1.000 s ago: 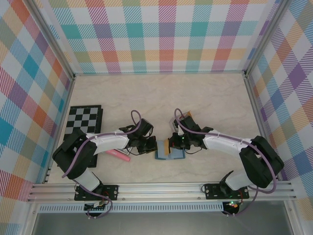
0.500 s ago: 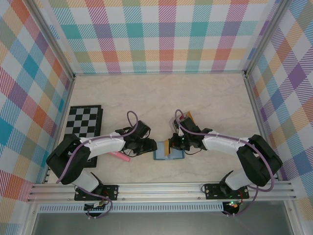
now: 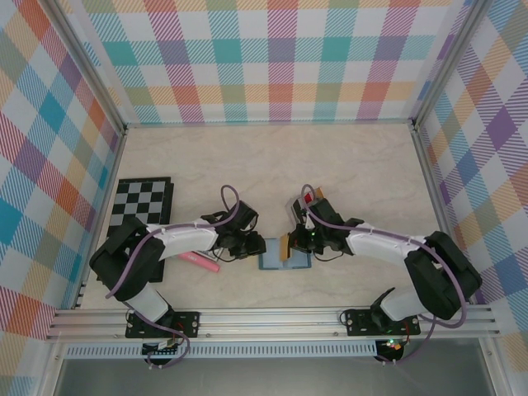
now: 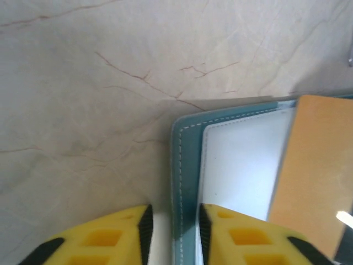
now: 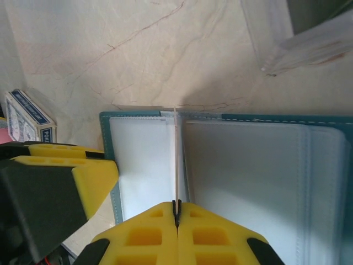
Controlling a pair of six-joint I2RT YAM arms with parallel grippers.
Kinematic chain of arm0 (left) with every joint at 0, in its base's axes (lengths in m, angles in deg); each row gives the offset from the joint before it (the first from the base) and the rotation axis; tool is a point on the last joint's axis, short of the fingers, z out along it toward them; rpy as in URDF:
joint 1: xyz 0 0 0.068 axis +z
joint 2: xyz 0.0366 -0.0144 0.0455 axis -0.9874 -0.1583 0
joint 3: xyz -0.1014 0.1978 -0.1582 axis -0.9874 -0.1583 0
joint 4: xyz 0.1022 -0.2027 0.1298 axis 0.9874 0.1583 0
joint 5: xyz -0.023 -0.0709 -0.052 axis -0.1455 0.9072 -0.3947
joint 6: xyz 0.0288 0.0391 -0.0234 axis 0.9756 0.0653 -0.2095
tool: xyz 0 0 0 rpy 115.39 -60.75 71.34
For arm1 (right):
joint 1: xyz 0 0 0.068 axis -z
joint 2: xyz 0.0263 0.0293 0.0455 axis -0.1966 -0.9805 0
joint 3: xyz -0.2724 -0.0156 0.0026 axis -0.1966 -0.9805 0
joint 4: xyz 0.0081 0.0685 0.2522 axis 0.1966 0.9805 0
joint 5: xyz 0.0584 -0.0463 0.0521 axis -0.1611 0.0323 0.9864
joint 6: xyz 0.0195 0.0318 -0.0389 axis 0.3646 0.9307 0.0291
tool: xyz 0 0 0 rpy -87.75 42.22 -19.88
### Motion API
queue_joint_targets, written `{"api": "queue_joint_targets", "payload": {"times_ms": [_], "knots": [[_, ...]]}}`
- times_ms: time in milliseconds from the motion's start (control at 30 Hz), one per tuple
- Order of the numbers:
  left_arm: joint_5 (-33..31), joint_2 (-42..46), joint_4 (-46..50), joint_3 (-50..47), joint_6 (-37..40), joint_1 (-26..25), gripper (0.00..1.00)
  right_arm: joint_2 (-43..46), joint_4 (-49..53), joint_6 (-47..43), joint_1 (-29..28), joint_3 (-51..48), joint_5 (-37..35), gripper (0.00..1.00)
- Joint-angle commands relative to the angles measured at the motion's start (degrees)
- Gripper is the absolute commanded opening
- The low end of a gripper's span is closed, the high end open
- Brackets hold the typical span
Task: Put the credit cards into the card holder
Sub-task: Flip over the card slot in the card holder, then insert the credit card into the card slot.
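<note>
Broadly: pale marbled worktop (image 3: 272, 165), with the card holder (image 3: 289, 261) lying opened flat on it near the front edge, between the two arms.

- Card holder: teal outside, paler slotted lining facing up. It looks soft and light, likely to slide or fold shut if a card is pushed against it. Best pinned at an outer edge, clear of the slots.
- Tan-gold credit card (image 4: 314, 176): stands on edge over the holder, its lower edge at the lining near the centre fold. Thin, stiff and smooth, so probably slippery. A pinch on the top edge suits it, leaving the lower edge free to find a slot. It may flex if forced.
- Playing-card box (image 5: 25, 116): on the worktop just beyond the holder's left side, not part of the job.
- Left tool (image 4: 174, 215): tips parted a little, the holder's stitched left edge in the gap. Whether it bears down on that edge I cannot tell.
- Right tool (image 5: 177, 205): clenched tight on the top edge of the tan-gold credit card, seen edge-on as a fine line.
</note>
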Motion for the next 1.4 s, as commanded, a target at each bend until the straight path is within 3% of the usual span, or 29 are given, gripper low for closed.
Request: {"api": "queue_joint_targets", "payload": {"times_ms": [0, 367, 600, 933, 1200, 1367], "knots": [[0.82, -2.76, -0.62, 0.39, 0.99, -0.46, 0.25, 3.26, 0.26, -0.33, 1.23, -1.68, 1.19, 0.06], [1.61, -4.1, -0.53, 0.93, 1.71, -0.82, 0.22, -1.14, -6.97, -1.95, 1.53, -3.0, 7.73, 0.06], [1.61, -4.84, -0.28, 1.26, 1.54, -1.04, 0.19, -4.52, -5.37, -3.42, 1.17, -3.29, 5.61, 0.06], [1.21, -5.28, 0.74, 1.88, 1.71, -1.28, 0.16, 1.12, -1.1, -5.31, 1.21, -4.78, 2.48, 0.06], [1.87, -6.24, -0.19, 2.07, 1.34, -1.74, 0.16, -4.42, -11.97, -0.19, -0.08, -6.89, 6.7, 0.06], [1.7, -6.77, 0.17, 2.58, 1.35, -1.78, 0.14, -5.94, -12.44, 0.24, -0.59, -6.09, 7.01, 0.06]]}}
